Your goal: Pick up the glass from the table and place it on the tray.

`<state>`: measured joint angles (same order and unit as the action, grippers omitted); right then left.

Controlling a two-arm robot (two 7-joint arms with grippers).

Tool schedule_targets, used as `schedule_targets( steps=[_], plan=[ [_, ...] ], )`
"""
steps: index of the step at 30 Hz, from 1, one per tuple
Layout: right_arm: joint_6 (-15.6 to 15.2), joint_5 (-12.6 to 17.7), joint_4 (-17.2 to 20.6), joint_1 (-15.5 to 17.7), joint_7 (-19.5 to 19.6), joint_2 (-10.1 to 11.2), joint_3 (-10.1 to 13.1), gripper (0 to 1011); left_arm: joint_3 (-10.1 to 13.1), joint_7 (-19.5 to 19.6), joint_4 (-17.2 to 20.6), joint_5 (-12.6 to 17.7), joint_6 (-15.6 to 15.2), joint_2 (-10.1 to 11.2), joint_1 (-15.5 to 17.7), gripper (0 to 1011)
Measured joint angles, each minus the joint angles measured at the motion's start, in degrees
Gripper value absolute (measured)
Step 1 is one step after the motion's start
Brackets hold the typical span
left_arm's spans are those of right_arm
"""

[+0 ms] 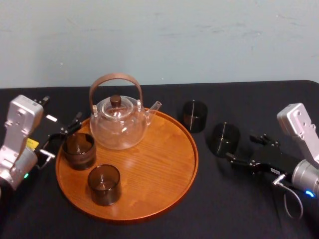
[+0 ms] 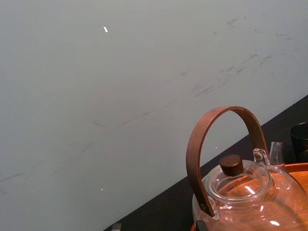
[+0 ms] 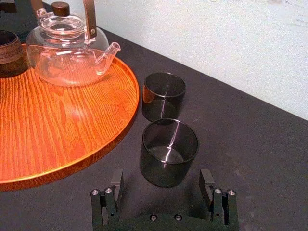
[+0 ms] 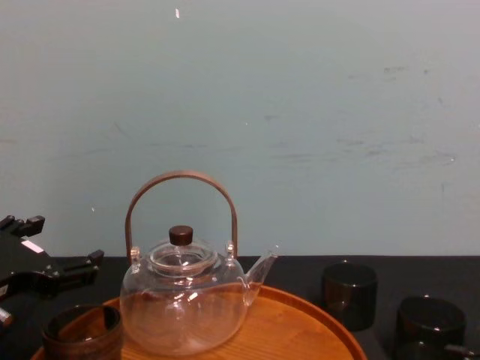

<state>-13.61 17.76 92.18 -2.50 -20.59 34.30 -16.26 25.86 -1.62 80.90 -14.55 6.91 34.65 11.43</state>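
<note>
Two dark glasses stand off the tray, and the right gripper is lined up on one of them.

The left gripper (image 1: 60, 142) sits spread at the left rim of the tray (image 1: 164, 189), just beside a dark glass (image 1: 79, 149) standing on it. The tray also carries a clear teapot (image 1: 119, 122) and a second dark glass (image 1: 104, 184), all apparently empty. Right of the rim, on the black counter (image 1: 214, 209), the far glass (image 1: 194, 115) and the near glass (image 1: 223, 139) stand upright, mouths up, empty and close together. The right gripper (image 3: 161, 175), fingers spread, has the near glass straight ahead with its base at the fingertips, not clamped. The right arm looks much the nearer. The move it needs is to close, lift, and carry the glass leftward over the rim.
</note>
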Motion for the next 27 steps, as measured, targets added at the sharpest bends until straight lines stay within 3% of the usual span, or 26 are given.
schedule_targets(
  steps=[27],
  plan=[
    [-2.0, -0.4, -6.2, -6.5, -2.8, -4.1, -1.4, 1002, 0.0, 0.0, 0.0, 0.0, 0.0, 0.0, 0.0, 1001]
  ],
)
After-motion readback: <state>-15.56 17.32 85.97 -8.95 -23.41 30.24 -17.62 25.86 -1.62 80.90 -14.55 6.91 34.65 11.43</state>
